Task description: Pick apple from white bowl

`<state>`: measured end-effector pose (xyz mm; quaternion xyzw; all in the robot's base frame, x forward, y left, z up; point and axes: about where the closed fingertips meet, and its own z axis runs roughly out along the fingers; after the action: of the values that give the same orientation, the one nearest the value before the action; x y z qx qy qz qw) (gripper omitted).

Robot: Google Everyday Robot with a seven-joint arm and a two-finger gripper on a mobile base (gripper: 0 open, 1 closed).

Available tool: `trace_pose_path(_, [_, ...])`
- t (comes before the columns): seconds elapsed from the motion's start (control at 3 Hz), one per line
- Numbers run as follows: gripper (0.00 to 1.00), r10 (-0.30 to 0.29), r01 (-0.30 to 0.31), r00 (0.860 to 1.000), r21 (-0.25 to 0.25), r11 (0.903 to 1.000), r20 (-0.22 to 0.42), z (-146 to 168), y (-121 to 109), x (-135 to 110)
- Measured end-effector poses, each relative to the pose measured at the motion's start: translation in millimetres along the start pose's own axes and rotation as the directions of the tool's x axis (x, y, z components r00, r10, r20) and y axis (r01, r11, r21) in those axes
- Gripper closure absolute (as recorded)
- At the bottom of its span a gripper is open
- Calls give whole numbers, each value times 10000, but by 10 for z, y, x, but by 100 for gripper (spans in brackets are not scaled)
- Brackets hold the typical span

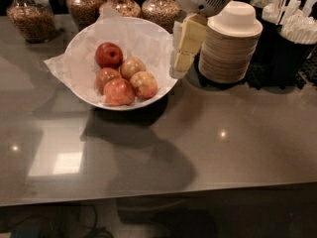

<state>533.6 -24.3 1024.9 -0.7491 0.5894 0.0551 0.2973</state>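
Hovering at upper centre of frame, gripper (179, 66) sits over the right rim of the white bowl (96, 97). Apple (143, 85) lies in the bowl's right side, close by, down-left of the gripper. Open or closed: open.

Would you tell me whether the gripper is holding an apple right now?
No, the gripper hangs beside the white bowl's right rim, while all five apples lie in the bowl.
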Motion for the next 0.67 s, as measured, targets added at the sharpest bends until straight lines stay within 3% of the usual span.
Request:
trace_pose_path(0.33, [0, 12, -12, 10000, 0, 10000, 80, 8, -16, -5])
trace_pose_path(0.67, [0, 361, -372, 9987, 329, 9988, 354, 23, -9, 57])
